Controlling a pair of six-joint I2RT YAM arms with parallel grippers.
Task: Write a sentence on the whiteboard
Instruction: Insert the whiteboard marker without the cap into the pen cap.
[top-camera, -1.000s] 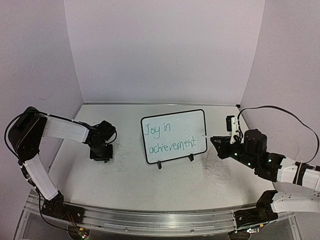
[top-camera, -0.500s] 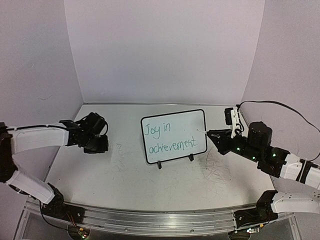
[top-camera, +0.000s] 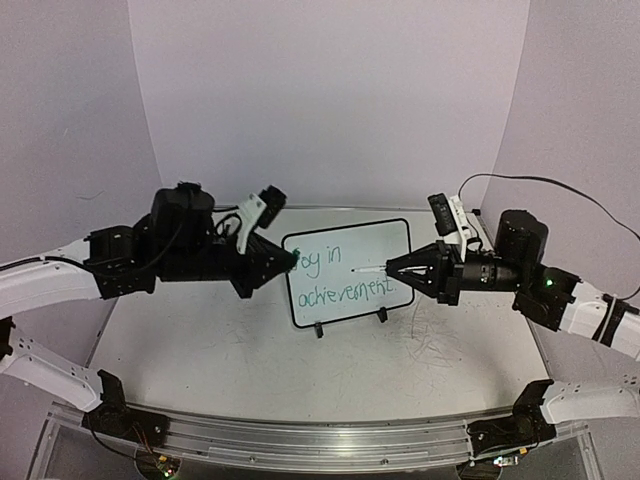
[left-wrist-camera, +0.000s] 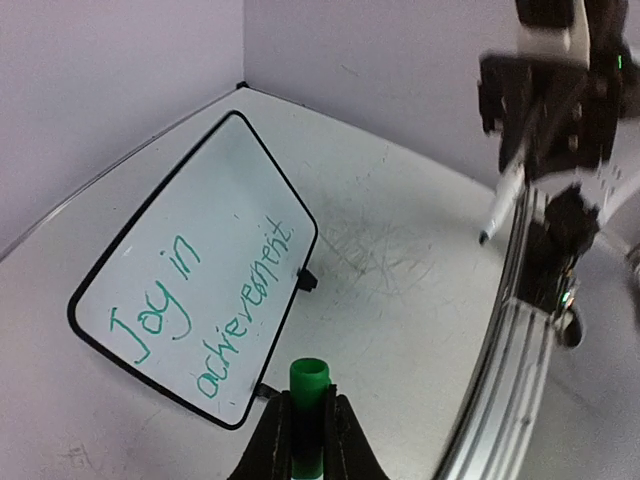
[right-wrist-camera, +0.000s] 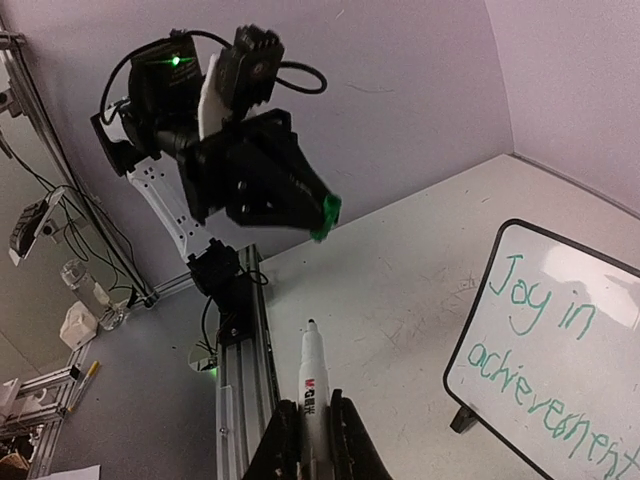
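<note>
The whiteboard (top-camera: 380, 245) stands on its two clip feet at mid-table, tilted back. On it is the sentence (top-camera: 345, 281) in green, "Joy in achievement", in two lines. My left gripper (top-camera: 290, 262) hangs in the air over the board's left edge, shut on a green marker cap (left-wrist-camera: 308, 385). My right gripper (top-camera: 392, 268) hovers over the board's right part, shut on a white marker (right-wrist-camera: 312, 375). The marker's bare tip (top-camera: 353, 269) points left toward the cap, a short gap away. The left wrist view shows the whiteboard (left-wrist-camera: 225, 190) below and the marker (left-wrist-camera: 500, 205) opposite.
Faint grey scribble marks (top-camera: 435, 335) cover the tabletop right of the board. An aluminium rail (top-camera: 300, 440) with both arm bases runs along the near edge. Lilac walls close in the back and both sides.
The left arm rose from the table and both arms swung inward over the board. The left gripper lifted the green cap from the left side; the marker tip now points at it.
</note>
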